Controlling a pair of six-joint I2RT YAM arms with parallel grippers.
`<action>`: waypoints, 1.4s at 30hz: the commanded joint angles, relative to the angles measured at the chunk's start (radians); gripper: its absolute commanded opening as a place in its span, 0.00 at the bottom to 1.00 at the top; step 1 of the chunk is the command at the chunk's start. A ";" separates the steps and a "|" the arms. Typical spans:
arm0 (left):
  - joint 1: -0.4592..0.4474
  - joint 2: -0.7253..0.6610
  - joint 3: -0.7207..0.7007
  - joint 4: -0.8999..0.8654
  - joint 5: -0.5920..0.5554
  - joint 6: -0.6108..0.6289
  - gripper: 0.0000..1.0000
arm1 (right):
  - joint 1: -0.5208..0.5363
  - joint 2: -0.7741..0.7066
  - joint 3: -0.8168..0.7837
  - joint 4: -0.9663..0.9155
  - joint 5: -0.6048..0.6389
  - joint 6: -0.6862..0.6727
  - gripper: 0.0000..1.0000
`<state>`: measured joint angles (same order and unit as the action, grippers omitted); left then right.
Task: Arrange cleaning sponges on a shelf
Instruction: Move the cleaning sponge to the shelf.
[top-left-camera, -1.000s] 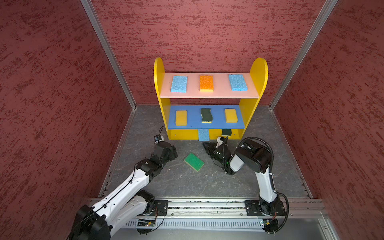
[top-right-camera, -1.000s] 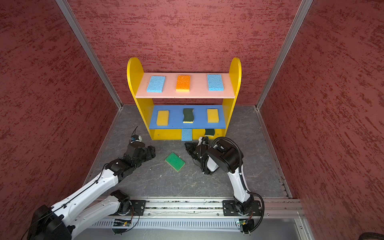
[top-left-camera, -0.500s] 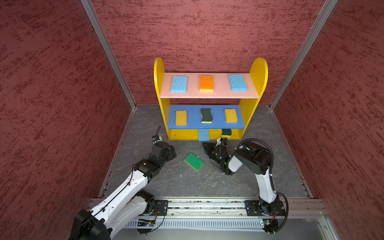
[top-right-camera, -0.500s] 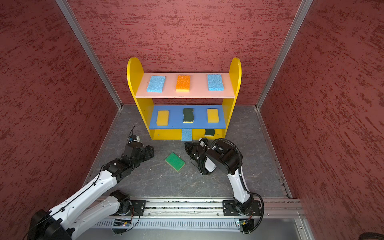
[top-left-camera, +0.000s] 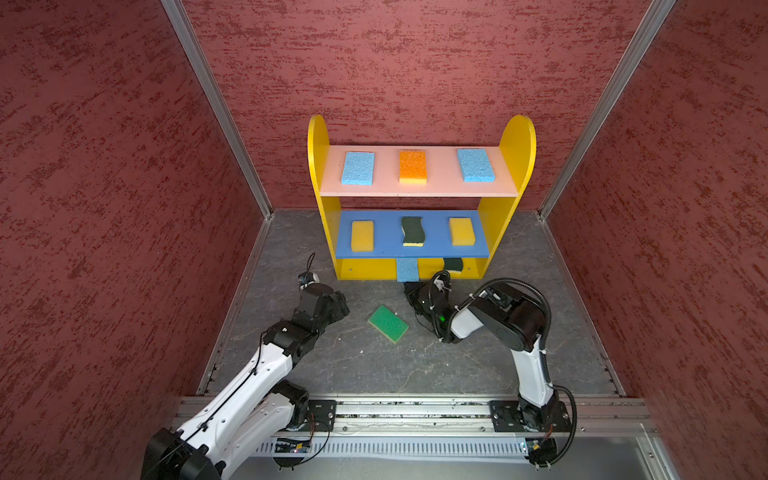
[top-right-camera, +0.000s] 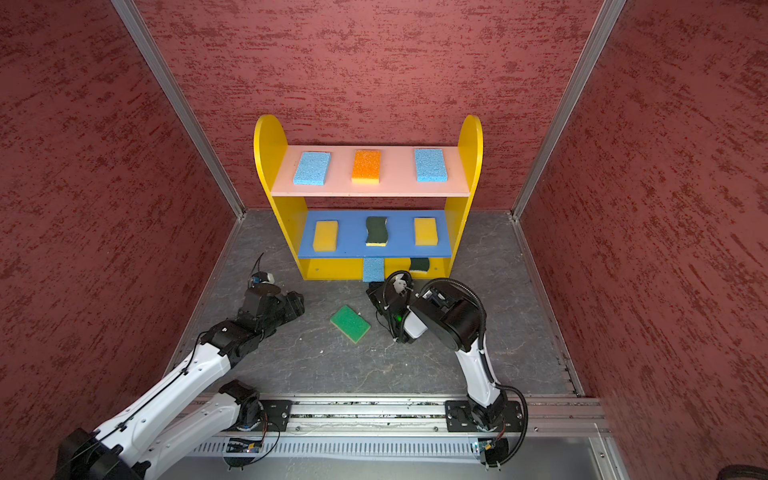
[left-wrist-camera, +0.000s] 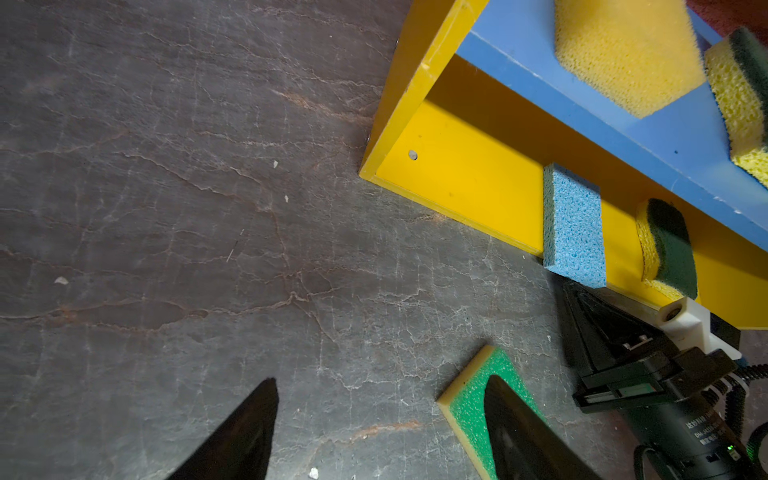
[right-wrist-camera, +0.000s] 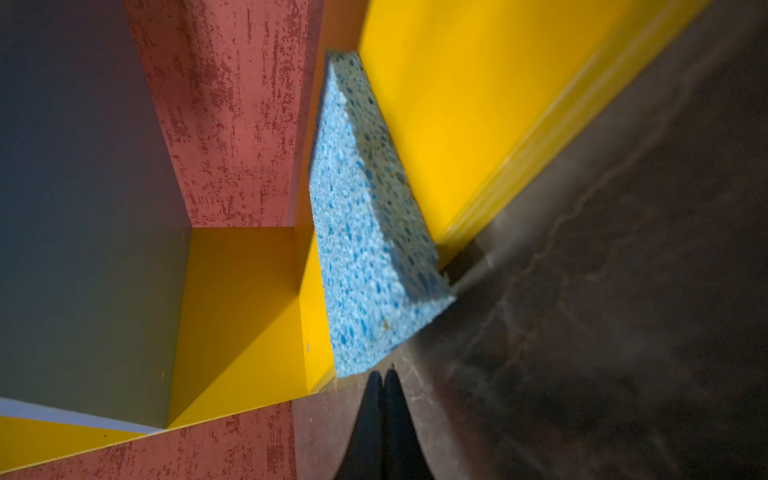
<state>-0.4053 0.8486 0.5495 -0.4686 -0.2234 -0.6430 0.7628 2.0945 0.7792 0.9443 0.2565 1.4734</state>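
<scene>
The shelf (top-left-camera: 515, 141) holds two light blue sponges and an orange-topped sponge (top-left-camera: 412, 166) on its pink board. Two yellow sponges flank a dark green wavy sponge (top-left-camera: 412, 230) on the blue board. On the bottom board a light blue sponge (top-left-camera: 407, 269) (right-wrist-camera: 361, 249) sticks out over the front edge, next to another dark green sponge (left-wrist-camera: 673, 245). A bright green sponge (top-left-camera: 387, 323) (left-wrist-camera: 469, 399) lies on the floor between the arms. My left gripper (left-wrist-camera: 380, 386) is open and empty, one finger over that sponge's corner. My right gripper (right-wrist-camera: 384, 376) is shut, its tip just short of the protruding blue sponge.
Red textured walls (top-left-camera: 124, 208) close in the grey floor (top-left-camera: 365, 365) on three sides. A metal rail (top-left-camera: 415, 409) carrying both arm bases runs along the front. The left third of the shelf's bottom board (left-wrist-camera: 469, 174) is bare.
Both arms have shifted only slightly. The left jaws have spread a little wider. No sponge has moved.
</scene>
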 joint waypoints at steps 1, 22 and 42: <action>0.011 -0.014 0.009 -0.015 0.013 -0.012 0.79 | 0.009 -0.018 0.017 -0.036 0.042 0.021 0.00; 0.018 -0.018 -0.002 -0.016 0.018 -0.032 0.79 | 0.015 0.049 0.069 -0.064 0.076 0.037 0.00; 0.016 0.008 -0.070 0.040 0.044 -0.069 0.79 | 0.015 0.098 0.044 -0.007 0.112 0.051 0.00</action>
<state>-0.3927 0.8501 0.4953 -0.4583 -0.1898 -0.7025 0.7712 2.1464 0.8436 0.9619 0.3321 1.5150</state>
